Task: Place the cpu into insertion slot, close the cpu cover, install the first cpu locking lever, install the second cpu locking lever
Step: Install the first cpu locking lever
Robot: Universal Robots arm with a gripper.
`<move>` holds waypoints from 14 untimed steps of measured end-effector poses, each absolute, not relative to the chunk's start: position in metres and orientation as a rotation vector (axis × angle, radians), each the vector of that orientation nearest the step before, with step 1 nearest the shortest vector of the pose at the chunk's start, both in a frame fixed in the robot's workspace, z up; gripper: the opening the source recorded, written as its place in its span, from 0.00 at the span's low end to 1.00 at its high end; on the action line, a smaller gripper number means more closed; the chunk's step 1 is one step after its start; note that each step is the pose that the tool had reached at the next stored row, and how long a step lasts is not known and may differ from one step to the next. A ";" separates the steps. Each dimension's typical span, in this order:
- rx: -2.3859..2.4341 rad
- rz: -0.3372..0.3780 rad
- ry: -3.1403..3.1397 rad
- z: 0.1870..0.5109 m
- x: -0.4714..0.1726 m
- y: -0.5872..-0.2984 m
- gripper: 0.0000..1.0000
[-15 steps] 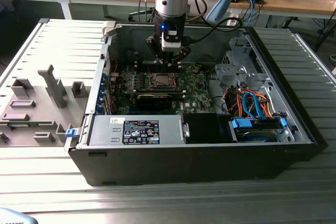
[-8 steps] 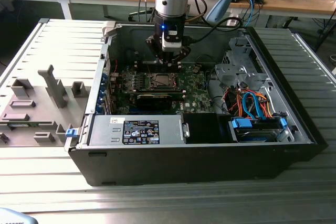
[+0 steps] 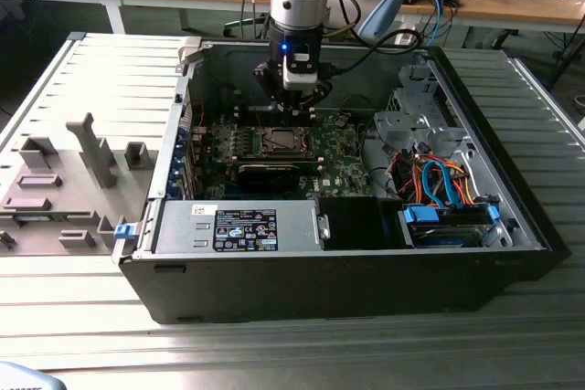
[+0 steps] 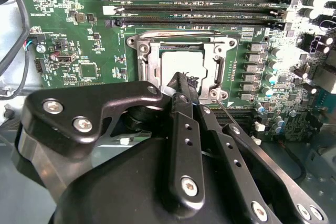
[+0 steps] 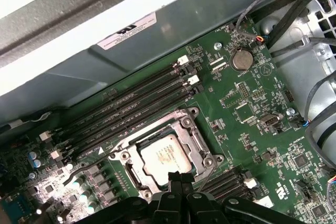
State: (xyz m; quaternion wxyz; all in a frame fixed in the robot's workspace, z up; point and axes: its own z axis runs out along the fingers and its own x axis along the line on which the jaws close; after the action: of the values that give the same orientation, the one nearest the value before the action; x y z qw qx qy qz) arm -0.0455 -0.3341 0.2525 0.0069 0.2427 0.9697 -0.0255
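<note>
The cpu (image 4: 181, 61) lies flat in the insertion slot (image 4: 143, 48) on the green motherboard, its silver-grey top showing. The cpu cover (image 4: 149, 64) lies down around it as a silver frame. In the first wrist view the cpu (image 5: 164, 153) shows through the cover (image 5: 197, 140). My gripper (image 4: 182, 80) is shut with nothing between its fingers, its tips just above the socket's near edge. A thin metal lever rod (image 4: 227, 113) sticks out beside the fingers. In the exterior view the gripper (image 3: 294, 109) hangs inside the open computer case, just above the socket (image 3: 280, 141).
Long black memory slots (image 4: 199, 9) run beside the socket. Bundled cables (image 3: 430, 180) and a metal drive cage (image 3: 411, 121) fill the case toward the exterior view's right. A grey power supply box (image 3: 238, 226) sits at the case's front. The case walls (image 3: 187, 125) close in the board.
</note>
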 end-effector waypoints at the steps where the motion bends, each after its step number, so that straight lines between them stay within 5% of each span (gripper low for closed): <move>1: 0.757 -0.080 3.034 0.253 -0.046 -0.334 0.11; 14: 0.732 -0.080 3.039 0.253 -0.046 -0.334 0.11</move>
State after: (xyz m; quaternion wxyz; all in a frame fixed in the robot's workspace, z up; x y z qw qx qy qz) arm -0.0455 -0.3341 0.2526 0.0072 0.2339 0.9719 -0.0255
